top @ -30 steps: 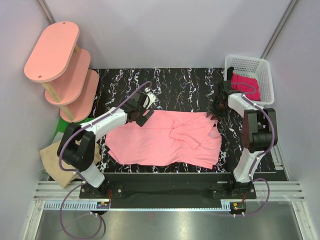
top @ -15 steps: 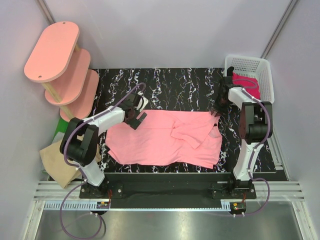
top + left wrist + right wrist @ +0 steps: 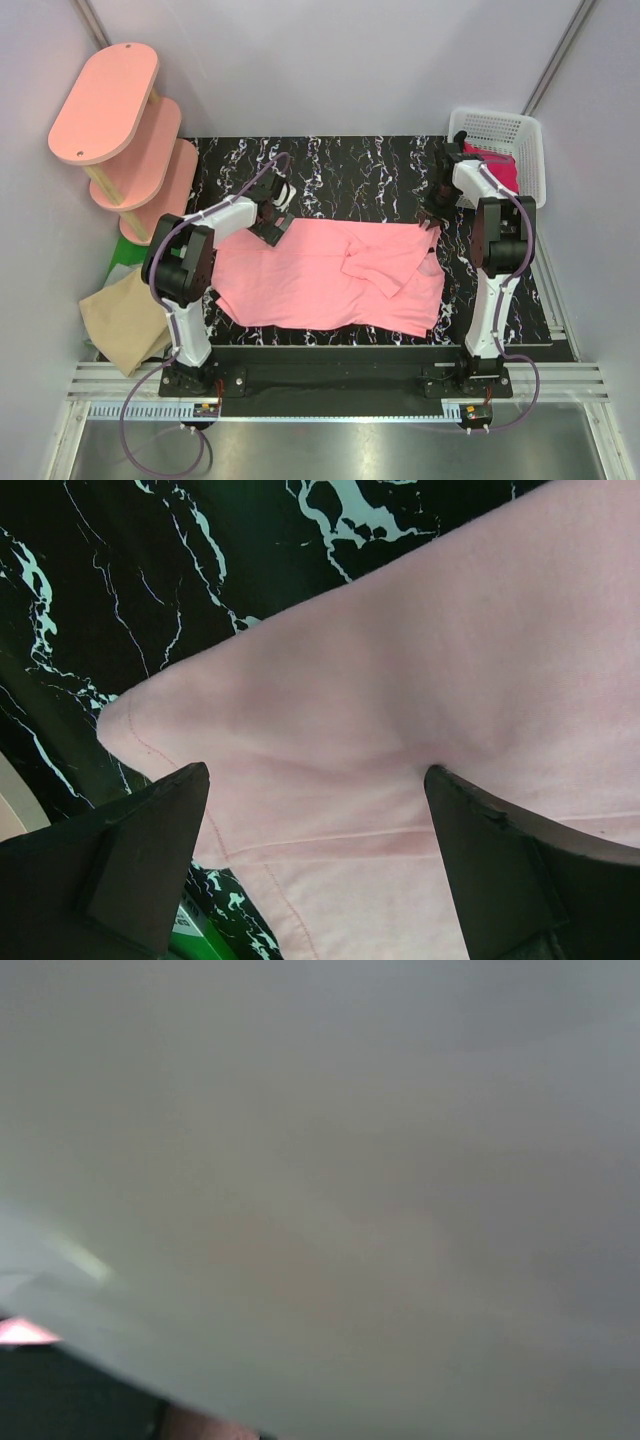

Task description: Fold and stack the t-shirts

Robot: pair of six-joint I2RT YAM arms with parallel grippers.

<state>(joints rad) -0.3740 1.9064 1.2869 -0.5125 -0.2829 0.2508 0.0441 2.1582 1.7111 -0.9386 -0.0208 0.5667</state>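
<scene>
The salmon-pink t-shirt (image 3: 330, 275) lies spread on the black marble table (image 3: 340, 170), its right half rumpled. My left gripper (image 3: 270, 226) hovers over its far left corner. In the left wrist view the gripper (image 3: 315, 825) is open, its black fingers (image 3: 130, 865) standing either side of the shirt's hemmed corner (image 3: 330, 730). My right gripper (image 3: 434, 215) is at the shirt's far right corner; its jaws are too small to read, and the right wrist view shows mostly blurred grey. The magenta-red shirt (image 3: 497, 167) lies in the basket. The tan-beige shirt (image 3: 122, 320) lies off the table's left side.
A white lattice basket (image 3: 520, 135) stands at the far right corner. Pink oval shelf boards (image 3: 120, 130) stand at the far left. A green thing (image 3: 135, 250) shows by the table's left edge, also in the left wrist view (image 3: 205, 930).
My left gripper moved left along the shirt's far edge to its left corner. My right arm's upper link swung back toward the basket, its gripper staying near the shirt's far right corner.
</scene>
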